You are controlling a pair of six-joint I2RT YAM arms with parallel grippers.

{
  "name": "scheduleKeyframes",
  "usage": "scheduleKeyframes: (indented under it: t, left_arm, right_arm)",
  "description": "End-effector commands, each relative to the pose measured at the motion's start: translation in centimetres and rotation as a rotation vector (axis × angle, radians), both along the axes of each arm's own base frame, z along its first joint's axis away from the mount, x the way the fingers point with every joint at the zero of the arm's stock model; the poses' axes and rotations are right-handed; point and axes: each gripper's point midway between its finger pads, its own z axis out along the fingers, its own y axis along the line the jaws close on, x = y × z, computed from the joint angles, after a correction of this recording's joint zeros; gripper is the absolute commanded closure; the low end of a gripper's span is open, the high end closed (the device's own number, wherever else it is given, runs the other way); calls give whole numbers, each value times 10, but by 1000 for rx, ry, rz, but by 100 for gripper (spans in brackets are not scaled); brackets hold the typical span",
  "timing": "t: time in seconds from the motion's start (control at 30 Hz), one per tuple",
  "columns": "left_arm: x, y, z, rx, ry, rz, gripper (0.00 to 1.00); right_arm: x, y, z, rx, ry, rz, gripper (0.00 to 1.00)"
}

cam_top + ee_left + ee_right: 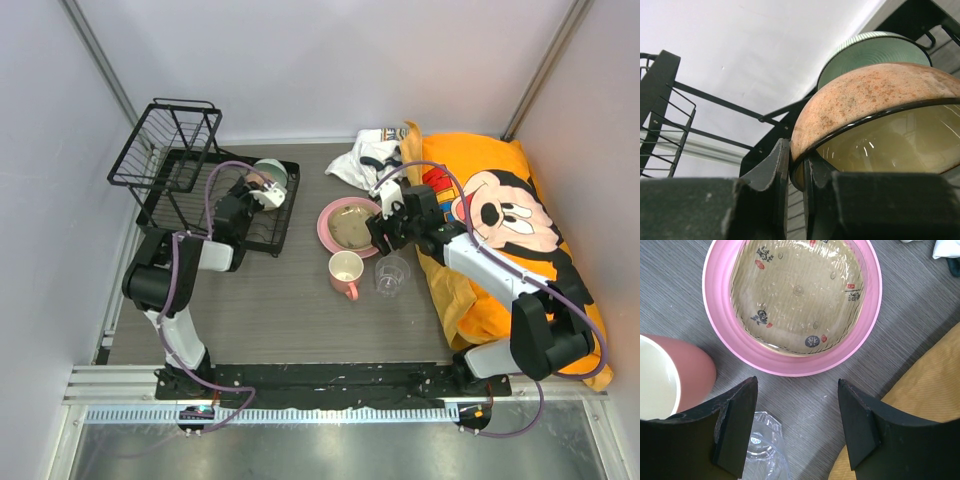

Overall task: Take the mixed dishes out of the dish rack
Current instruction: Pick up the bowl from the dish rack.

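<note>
The black wire dish rack stands at the back left. My left gripper sits over the rack's right end, shut on the rim of a speckled tan-pink bowl with a glossy yellow inside. A mint-green bowl stands right behind it. My right gripper hangs open over the table, its fingers empty. Beyond it the large pink plate carries the tan shallow dish. The pink mug and the clear glass cup stand in front of the plate.
An orange Mickey Mouse cushion fills the right side, its edge next to my right gripper. A white cloth lies behind the plate. The rack's raised upper basket stands by the left wall.
</note>
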Motion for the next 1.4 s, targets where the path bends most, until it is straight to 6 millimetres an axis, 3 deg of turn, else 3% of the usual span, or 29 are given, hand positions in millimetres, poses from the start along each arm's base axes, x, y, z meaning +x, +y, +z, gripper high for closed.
scheduleKeyframes:
  t: [0.0, 0.33, 0.47, 1.0, 1.03, 1.17, 1.27, 1.33, 1.37]
  left_arm:
    - [4, -3, 118, -94, -426, -6, 100]
    - [-4, -1, 122, -125, -437, -7, 100]
    - [-12, 2, 137, -151, -455, -3, 100]
    - [-35, 14, 159, -268, -372, 28, 100]
    - [-41, 19, 170, -293, -379, 44, 100]
    - [-49, 24, 164, -364, -233, 77, 100]
    - [-59, 23, 177, -439, -166, 78, 100]
    - [-63, 20, 168, -459, -43, 84, 100]
    - [-69, 17, 182, -475, -36, 59, 100]
  right_arm:
    - [7, 4, 12, 18, -32, 11, 30]
    - [8, 2, 7, 9, -17, 8, 30]
    - [8, 3, 7, 10, -17, 12, 30]
    - [7, 3, 15, 26, -28, 10, 30]
    - [8, 3, 16, 27, -33, 9, 30]
    - [7, 5, 24, 46, -46, 12, 30]
    - [7, 6, 31, 64, -58, 7, 30]
    - [6, 9, 36, 87, -58, 8, 30]
    - [6, 10, 44, 100, -67, 6, 30]
